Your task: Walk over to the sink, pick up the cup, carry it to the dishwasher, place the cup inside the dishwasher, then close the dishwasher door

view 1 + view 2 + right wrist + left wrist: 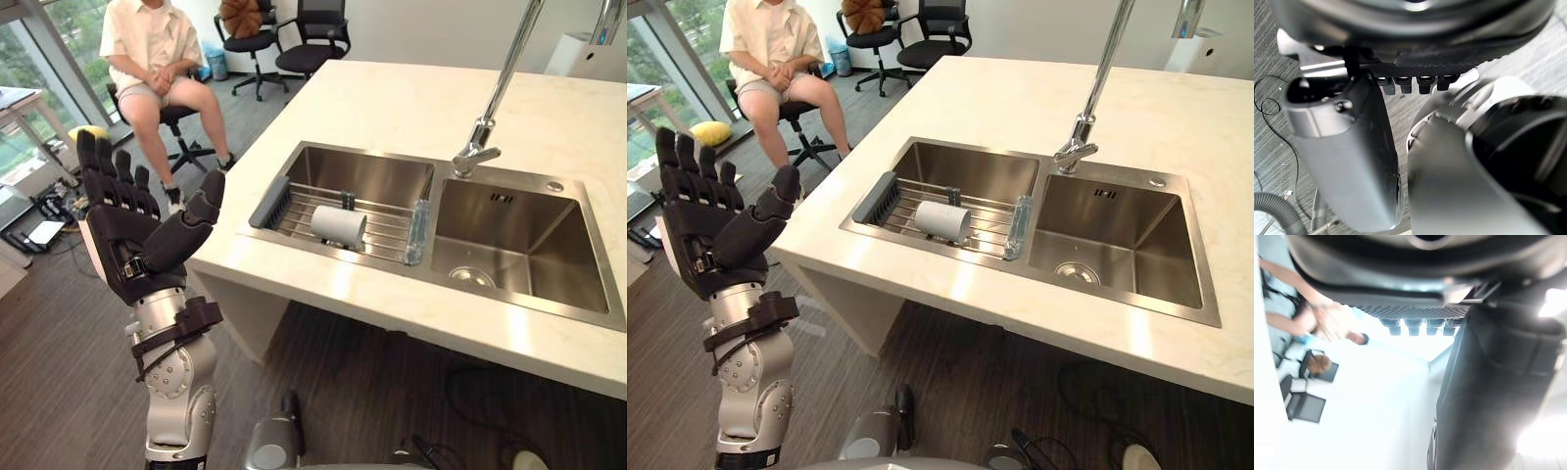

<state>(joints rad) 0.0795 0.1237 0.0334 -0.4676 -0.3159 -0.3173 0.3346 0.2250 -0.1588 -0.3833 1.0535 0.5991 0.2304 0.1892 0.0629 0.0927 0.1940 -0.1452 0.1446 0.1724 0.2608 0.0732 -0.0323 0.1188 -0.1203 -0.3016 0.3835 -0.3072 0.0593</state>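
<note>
Left eye view shows the cup (338, 225) lying untouched on the rack (294, 210) in the sink (573, 257) — left hand (132, 235) raised, spread wide, empty; pickup, carrying, loading, door-closing all remain.

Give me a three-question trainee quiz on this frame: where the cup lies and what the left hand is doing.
1. Fill in: the cup lies on its side on the wire rack in the sink's ___ basin (robot's left or right).
2. True or false: a person sits on a chair beyond the left end of the counter.
3. The left hand is:
A. open, raised beside the counter, apart from the cup
B. shut on the cup
C. pressing on the wire rack

Key: 1 left; 2 true; 3 A.
</note>
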